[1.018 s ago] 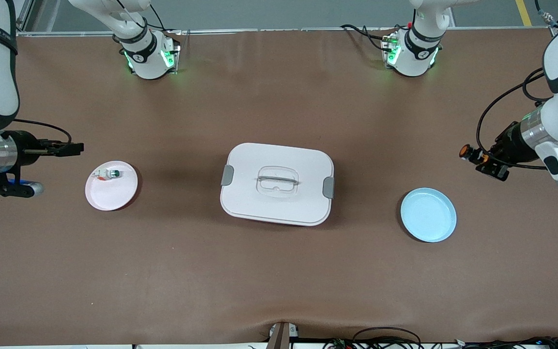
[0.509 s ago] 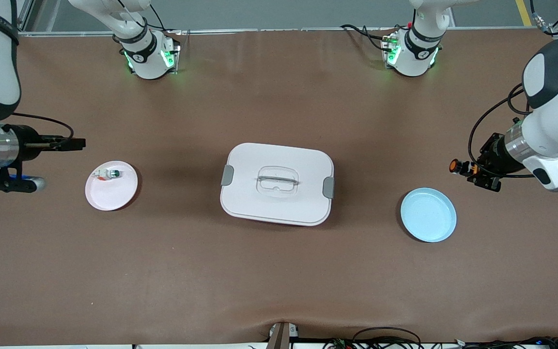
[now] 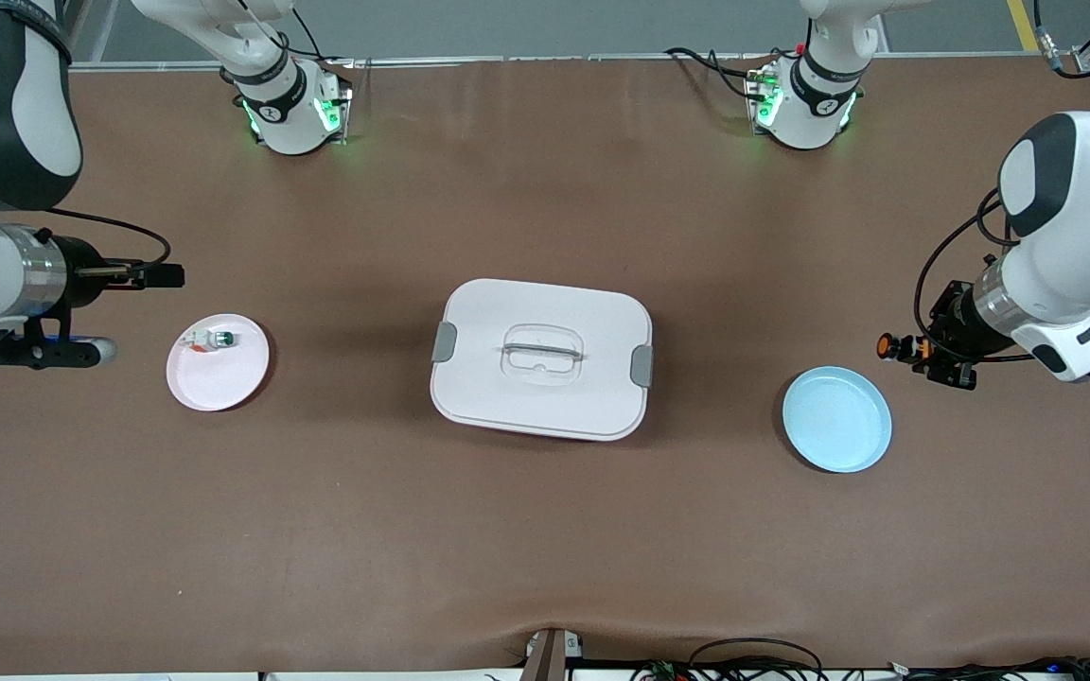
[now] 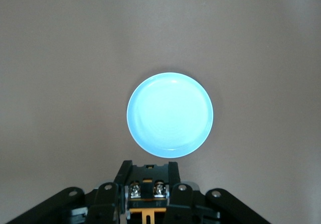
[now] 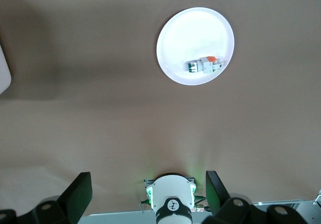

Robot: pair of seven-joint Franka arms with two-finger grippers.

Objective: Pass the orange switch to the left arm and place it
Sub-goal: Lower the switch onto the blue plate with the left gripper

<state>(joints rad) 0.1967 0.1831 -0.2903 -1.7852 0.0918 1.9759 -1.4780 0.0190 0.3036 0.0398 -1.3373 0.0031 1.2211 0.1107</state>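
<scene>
I saw a matt brown tabletop, slightly wrinkled like a mat. The box looked like smooth white plastic with matt grey latches. The blue plate and pink plate had a smooth, faintly glossy finish. The arms' shells were glossy white plastic.

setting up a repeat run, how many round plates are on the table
2. The pink plate lies toward the right arm's end, with a white-and-green switch on it. The blue plate lies toward the left arm's end. None looks hidden.
</scene>
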